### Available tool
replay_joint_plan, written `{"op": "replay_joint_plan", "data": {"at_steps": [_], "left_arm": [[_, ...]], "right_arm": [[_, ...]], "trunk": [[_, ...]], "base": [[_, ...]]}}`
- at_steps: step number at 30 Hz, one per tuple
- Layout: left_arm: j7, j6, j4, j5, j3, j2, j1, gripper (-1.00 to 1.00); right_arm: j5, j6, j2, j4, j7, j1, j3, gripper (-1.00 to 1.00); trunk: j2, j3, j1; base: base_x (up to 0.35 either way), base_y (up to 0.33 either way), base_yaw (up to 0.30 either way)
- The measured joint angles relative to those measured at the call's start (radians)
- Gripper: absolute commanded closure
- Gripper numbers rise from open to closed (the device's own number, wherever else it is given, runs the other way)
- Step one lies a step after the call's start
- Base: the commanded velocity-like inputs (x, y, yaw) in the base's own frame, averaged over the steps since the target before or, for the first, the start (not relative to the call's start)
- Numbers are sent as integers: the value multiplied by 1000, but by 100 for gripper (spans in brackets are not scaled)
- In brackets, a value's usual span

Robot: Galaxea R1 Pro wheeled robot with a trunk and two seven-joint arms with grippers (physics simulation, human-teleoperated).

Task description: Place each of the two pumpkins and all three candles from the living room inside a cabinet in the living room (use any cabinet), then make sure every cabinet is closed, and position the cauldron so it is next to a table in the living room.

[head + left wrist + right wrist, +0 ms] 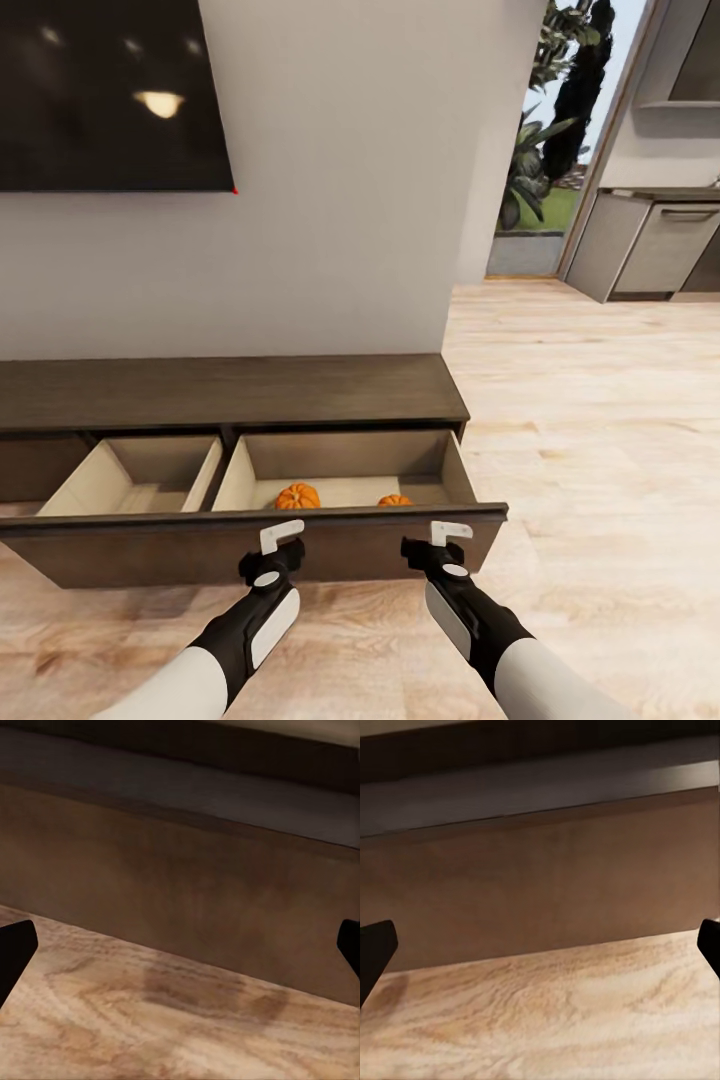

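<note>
- cabinet drawer pulled out, right compartment holding two pumpkins near the front wall, second one toward the right corner.
- no candles visible inside; left compartment looks bare.
- left gripper and right gripper held short of the drawer front, fingers spread, grasping nothing.
- step judged: closing the drawer.
- next move calls for an even push from both arms, straight toward the wall.

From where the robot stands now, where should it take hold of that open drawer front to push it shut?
Probably no pinch: the drawer front is a plain handle-less panel. Press flat on its outer face from the robot's side, left gripper and right gripper apart, so the long drawer slides in squarely with both pumpkins inside.
</note>
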Motion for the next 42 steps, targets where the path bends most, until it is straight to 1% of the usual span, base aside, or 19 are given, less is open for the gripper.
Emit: {"op": "replay_joint_plan", "data": {"at_steps": [23, 24, 27, 28, 32, 35, 40, 42], "left_arm": [[0, 0, 1, 0, -3, 1, 0, -100], [0, 0, 1, -1, -3, 1, 0, -100], [0, 0, 2, -20, -4, 1, 0, -100], [0, -1, 2, -28, -4, 1, 0, -100], [0, -4, 2, -39, -4, 0, 1, -100], [0, -24, 10, -40, -3, 0, 2, -100], [0, -30, 23, -40, -1, 0, 2, -100], [1, -30, 25, -31, 0, 0, 2, -100]], "right_arm": [[0, 0, 0, 0, 0, 0, 0, -100], [0, 0, 0, 0, 0, 0, 0, -100], [0, 0, 0, 0, 0, 0, 0, -100], [0, 0, 0, 0, 0, 0, 0, -100], [0, 0, 0, 0, 0, 0, 0, -100], [0, 0, 0, 0, 0, 0, 0, -100], [0, 0, 0, 0, 0, 0, 0, -100], [0, 0, 0, 0, 0, 0, 0, -100]], "trunk": [[-161, -72, 88], [-161, -76, 89], [-162, -87, 90], [-162, -88, 90], [-162, -88, 90], [-162, -88, 90], [-162, -88, 90], [-162, -88, 90]], "base": [[0, 0, 0], [0, 0, 0], [0, 0, 0], [0, 0, 0], [9, 0, 0], [202, 0, 0], [304, 0, 0], [319, 0, 0]]}}
